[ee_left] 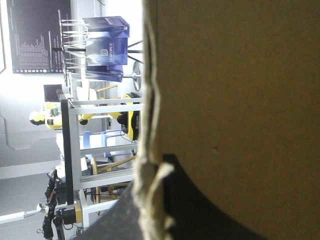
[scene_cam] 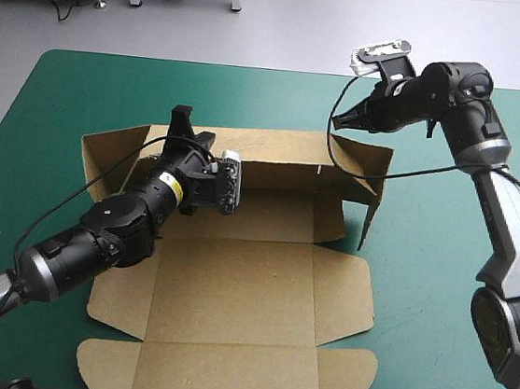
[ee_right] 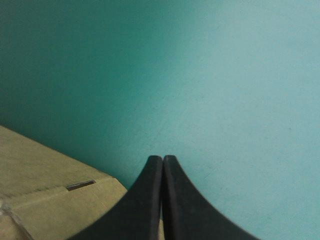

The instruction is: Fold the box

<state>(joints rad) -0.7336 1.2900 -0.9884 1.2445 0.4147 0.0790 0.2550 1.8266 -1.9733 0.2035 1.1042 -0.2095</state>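
- At the table (scene_cam: 416, 306) centre the box (scene_cam: 249, 287) is lying open, back wall standing.
- Left gripper (scene_cam: 189, 126) is clamping that wall's top edge, a little left of centre.
- Right gripper (scene_cam: 337, 122), pinched empty, is hovering by its one-o'clock corner.

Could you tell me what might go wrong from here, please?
The left gripper pinches the box's far wall; a hard pull could crease it. The right wall looks unheld and may flop outward. The right gripper, shut at the far right corner, could knock it.
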